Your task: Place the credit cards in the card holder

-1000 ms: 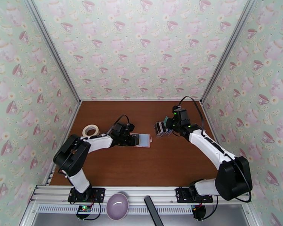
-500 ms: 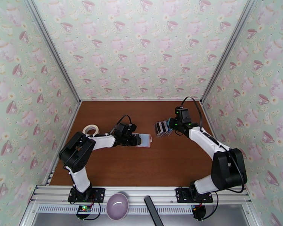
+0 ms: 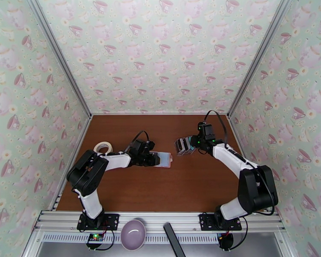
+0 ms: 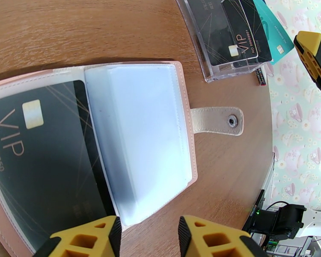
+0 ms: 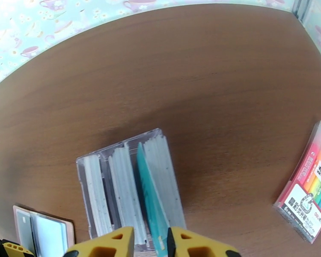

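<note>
Card holder: the pink card holder (image 4: pixel 143 138) lies open and flat on the table (image 3: pixel 194 180), left of middle. Its pale clear pockets face up and its snap tab (image 4: pixel 216 121) points toward the cards.
Already in it: a black card (image 4: pixel 36 168) with a gold chip sits in one pocket.
Credit cards: the credit cards (image 5: pixel 160 176) stand on edge in a clear case (image 5: pixel 81 161). They are near the holder's tab side but not touching it. A teal card (image 5: pixel 147 198) stands among the pale ones.
Writing: "VIP" and a number in eights are on the pocketed card. "VIP" and "NO" with more eights are on a black card in the case.
Left hand: the left hand (image 4: pixel 148 228) is at the holder's near edge, fingers apart, with bare table between them.
Right hand: the right hand (image 5: pixel 151 236) has its fingers narrowly apart around the teal card's end. I cannot tell whether they pinch it.
View against view: the left wrist camera shows the card faces, while the right wrist camera shows their edges. The right wrist camera also shows a highlighter pack (image 5: pixel 308 193), whose label I cannot read. The overhead view shows a tape roll (image 3: pixel 102 147) and a lilac bowl (image 3: pixel 133 234).
Since a second ago: the right arm's elbow has folded in closer. The holder and case have not moved.
</note>
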